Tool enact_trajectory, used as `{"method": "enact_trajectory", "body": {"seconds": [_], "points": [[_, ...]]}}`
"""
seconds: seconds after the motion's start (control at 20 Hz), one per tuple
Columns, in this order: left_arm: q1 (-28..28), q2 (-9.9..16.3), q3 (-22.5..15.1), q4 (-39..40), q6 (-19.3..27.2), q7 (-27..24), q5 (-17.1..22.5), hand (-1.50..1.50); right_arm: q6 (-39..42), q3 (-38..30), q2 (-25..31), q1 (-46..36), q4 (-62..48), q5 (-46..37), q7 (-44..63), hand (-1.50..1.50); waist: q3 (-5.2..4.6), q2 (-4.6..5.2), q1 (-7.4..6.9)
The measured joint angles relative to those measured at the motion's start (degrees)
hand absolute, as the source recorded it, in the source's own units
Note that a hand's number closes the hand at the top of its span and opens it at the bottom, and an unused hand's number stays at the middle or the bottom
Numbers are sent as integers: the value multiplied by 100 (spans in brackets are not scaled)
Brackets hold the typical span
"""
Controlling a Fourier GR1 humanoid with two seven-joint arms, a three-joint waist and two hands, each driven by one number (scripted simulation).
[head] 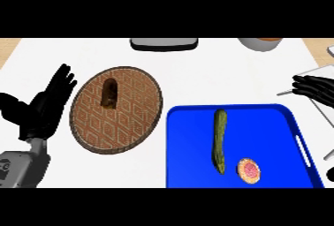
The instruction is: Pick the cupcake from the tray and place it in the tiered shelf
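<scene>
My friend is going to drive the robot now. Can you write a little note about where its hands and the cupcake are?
Left hand: open, fingers up, resting at the left edge beside the round woven plate, holding nothing.
Right hand: at the right edge above the tray, near the tiered shelf; it holds nothing, fingers look relaxed.
Cupcake: on the blue tray, near the middle of its front edge, next to a long green vegetable.
Done: nothing yet.
Left: pick up the cupcake and put it in the shelf.
</scene>
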State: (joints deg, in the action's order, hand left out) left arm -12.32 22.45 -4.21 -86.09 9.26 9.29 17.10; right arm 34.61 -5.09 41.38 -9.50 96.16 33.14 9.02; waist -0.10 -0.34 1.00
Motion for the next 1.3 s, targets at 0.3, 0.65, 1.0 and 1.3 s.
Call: {"method": "enact_trajectory", "body": {"seconds": [0.3, 0.65, 1.0, 1.3], "points": [[-42, -25, -3, 69, 15, 42, -30, 0, 327, 267, 1106, -280, 1192, -1487, 518, -150, -8, -17, 5], [-105, -105, 36, 182, -102, -19, -51, 0, -102, 1201, 951, -168, 2620, -2912, 1740, -150, 0, 14, -60], [-181, -173, 71, 23, -105, 198, -167, 0, -122, 2338, 393, -73, 3064, -4195, 2655, -150, 7, 26, -106], [-148, -256, 137, -100, -139, 264, -254, 0, 158, 2794, 201, 33, 3098, -5062, 3054, -150, 9, 27, -103]]}}
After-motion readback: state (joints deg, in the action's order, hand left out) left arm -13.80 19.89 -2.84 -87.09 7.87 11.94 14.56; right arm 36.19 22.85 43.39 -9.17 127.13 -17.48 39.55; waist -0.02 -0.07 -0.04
